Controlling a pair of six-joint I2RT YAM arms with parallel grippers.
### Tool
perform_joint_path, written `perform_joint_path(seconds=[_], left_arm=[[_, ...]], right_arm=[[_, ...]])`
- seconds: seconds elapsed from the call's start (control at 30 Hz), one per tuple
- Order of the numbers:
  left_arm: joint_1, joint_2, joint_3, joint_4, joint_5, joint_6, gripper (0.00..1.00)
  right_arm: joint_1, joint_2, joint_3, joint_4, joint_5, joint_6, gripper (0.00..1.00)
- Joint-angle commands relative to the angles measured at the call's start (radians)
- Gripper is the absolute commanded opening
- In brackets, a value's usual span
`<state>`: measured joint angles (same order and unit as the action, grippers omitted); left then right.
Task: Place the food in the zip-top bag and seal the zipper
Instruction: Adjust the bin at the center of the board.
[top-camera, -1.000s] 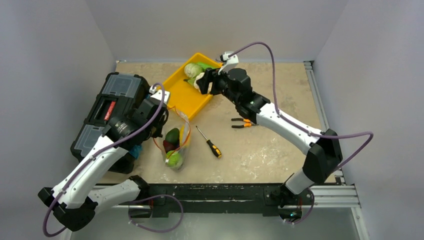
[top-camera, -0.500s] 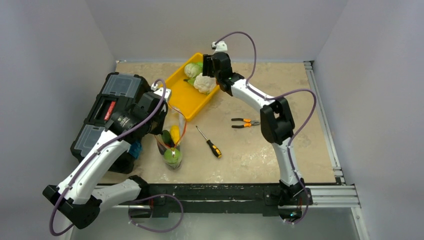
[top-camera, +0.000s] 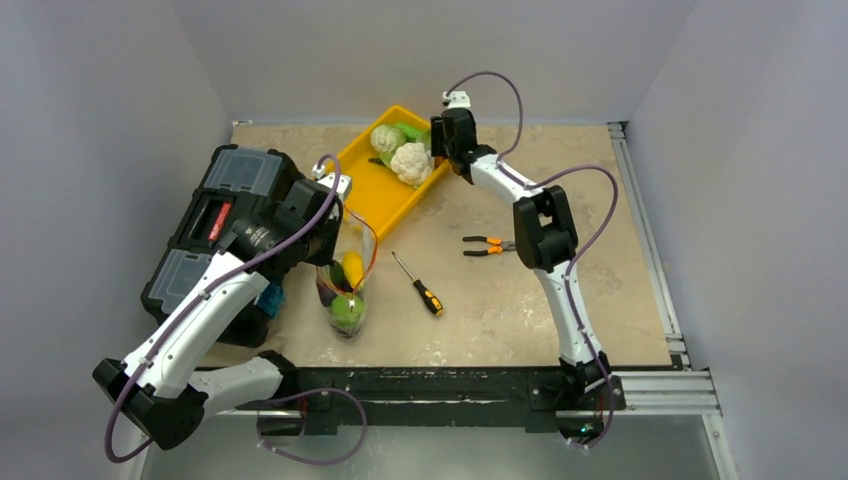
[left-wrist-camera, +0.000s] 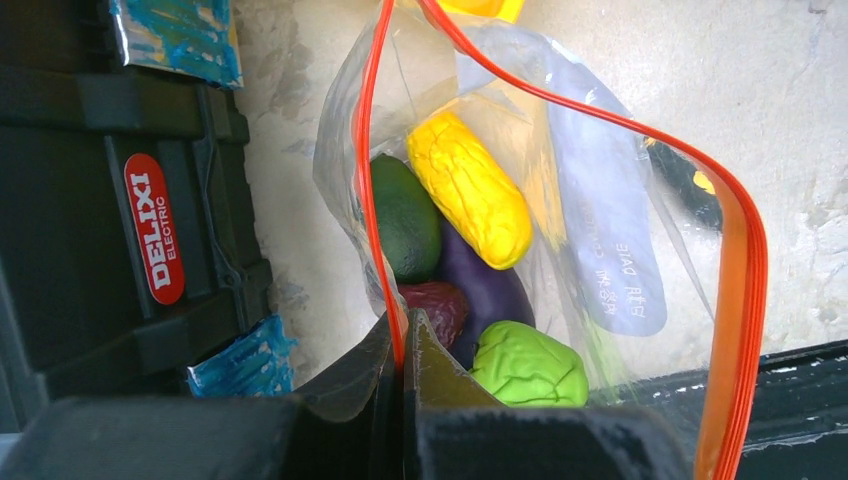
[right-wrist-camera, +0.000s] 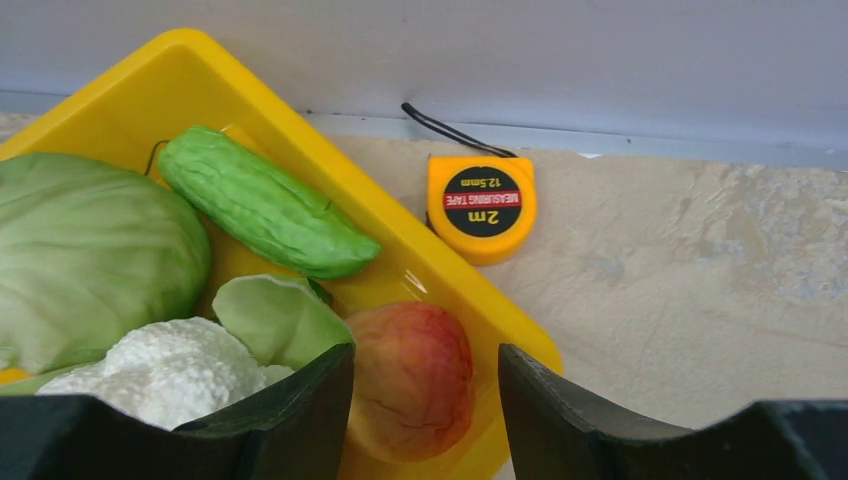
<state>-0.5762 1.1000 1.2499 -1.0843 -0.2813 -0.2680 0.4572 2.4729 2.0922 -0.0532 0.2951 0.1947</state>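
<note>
**Operator:** Where is the bag?

**Spotter:** From above, your zip-top bag (top-camera: 346, 295) stands at 8 o'clock from the middle of the table (top-camera: 560, 300), held up by its mouth, just beside the black toolbox (top-camera: 225, 215). The mouth gapes, and the zipper (left-wrist-camera: 745, 260) loops wide in the left wrist view. Inside lie corn (left-wrist-camera: 470, 190), avocado (left-wrist-camera: 405, 220), eggplant (left-wrist-camera: 490, 290), a lime (left-wrist-camera: 528, 365) and a dark red fruit (left-wrist-camera: 440, 305).

**Operator:** And my grippers?

**Spotter:** Your left gripper (left-wrist-camera: 402, 335) is pinched tight on the zipper, jaws together with only the strip between them. Your right gripper (right-wrist-camera: 425, 390) is half open over the yellow tray (right-wrist-camera: 420, 265), at 12 o'clock from the table's middle, and grips nothing. The orange-red fruit (right-wrist-camera: 415, 370) sits between its fingers (right-wrist-camera: 300, 420). I cannot tell whether they touch it.

**Operator:** What else is up there?

**Spotter:** In your right wrist view, the cauliflower (right-wrist-camera: 170, 375) lies at 9 o'clock from that fruit, the cabbage (right-wrist-camera: 90, 260) at 10 and a long green gourd (right-wrist-camera: 260, 215) at 11, all in the tray. An orange tape measure (right-wrist-camera: 482, 205) rests on the table just outside the rim, at 1 o'clock. From above, the screwdriver (top-camera: 418, 285) lies at 3 o'clock from the bag, and the pliers (top-camera: 488, 245) at 2 o'clock from the screwdriver.
</note>
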Motion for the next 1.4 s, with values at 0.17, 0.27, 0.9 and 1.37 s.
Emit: perform_joint_path(seconds=[0.17,0.27,0.9,1.37], left_arm=[[0.006,0.006,0.048,0.034,0.058,0.003,0.0],[0.005,0.004,0.051,0.03,0.067,0.0,0.0],[0.004,-0.05,0.022,0.007,0.122,-0.034,0.0],[0.006,-0.073,0.006,0.005,0.14,-0.031,0.0]], right_arm=[[-0.009,0.009,0.03,0.03,-0.067,-0.134,0.54],[-0.009,-0.002,-0.002,0.016,-0.081,-0.137,0.54],[-0.009,-0.212,-0.357,-0.091,-0.15,-0.122,0.53],[0.016,-0.338,-0.509,-0.258,-0.134,0.007,0.51]])
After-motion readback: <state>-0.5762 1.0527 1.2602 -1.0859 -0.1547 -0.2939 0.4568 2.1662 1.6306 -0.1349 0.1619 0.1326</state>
